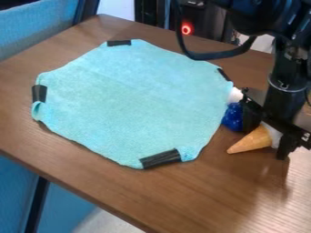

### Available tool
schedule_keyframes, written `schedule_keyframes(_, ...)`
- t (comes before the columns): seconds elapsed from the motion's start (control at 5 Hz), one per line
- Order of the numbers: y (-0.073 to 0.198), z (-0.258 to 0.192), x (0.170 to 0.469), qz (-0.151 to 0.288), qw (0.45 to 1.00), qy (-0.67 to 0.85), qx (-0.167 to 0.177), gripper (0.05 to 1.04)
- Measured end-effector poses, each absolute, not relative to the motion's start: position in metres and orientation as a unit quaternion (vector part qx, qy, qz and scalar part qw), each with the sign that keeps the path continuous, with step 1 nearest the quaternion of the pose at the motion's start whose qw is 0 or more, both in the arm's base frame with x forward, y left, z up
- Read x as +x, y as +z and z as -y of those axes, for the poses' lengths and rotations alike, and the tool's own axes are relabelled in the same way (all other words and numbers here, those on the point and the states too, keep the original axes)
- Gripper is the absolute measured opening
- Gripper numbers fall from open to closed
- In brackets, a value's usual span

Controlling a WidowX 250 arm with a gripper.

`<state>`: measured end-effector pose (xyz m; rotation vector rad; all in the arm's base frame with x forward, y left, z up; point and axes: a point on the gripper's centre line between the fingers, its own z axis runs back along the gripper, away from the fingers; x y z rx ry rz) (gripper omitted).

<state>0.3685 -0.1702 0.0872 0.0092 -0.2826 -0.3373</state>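
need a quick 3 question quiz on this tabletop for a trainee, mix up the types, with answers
1. How many strips of black tape show along the edge of the turquoise cloth?
2. Which item is right by the end effector?
a) a wooden spoon
b) a wafer-coloured cone
c) a coffee mug
3. True or false: the wafer-coloured cone is lying in the middle of the turquoise cloth.

Key: 1. four; 2. b; 3. false, it is off the cloth, to the side.
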Motion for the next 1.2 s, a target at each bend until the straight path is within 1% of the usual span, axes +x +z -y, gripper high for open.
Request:
schedule_keyframes(0.2, 0.086, 0.161, 0.357, 0.127, 0.979, -0.157, 0.007, 0.797)
schedule_keyframes(0.4, 0.102, 0.15, 0.346, 0.127, 0.982, -0.141, -0.007, 0.797)
schedule_keyframes(0.6, 0.139, 0.131, 0.335, 0.145, 0.983, -0.104, -0.045, 0.797)
schedule_keyframes(0.8, 0.159, 0.11, 0.327, 0.155, 0.983, -0.079, -0.056, 0.797)
schedule_keyframes(1.0, 0.158, 0.079, 0.331, 0.145, 0.989, -0.008, -0.034, 0.797)
schedule_keyframes(1.2, 0.148, 0.057, 0.344, 0.117, 0.986, 0.115, -0.018, 0.797)
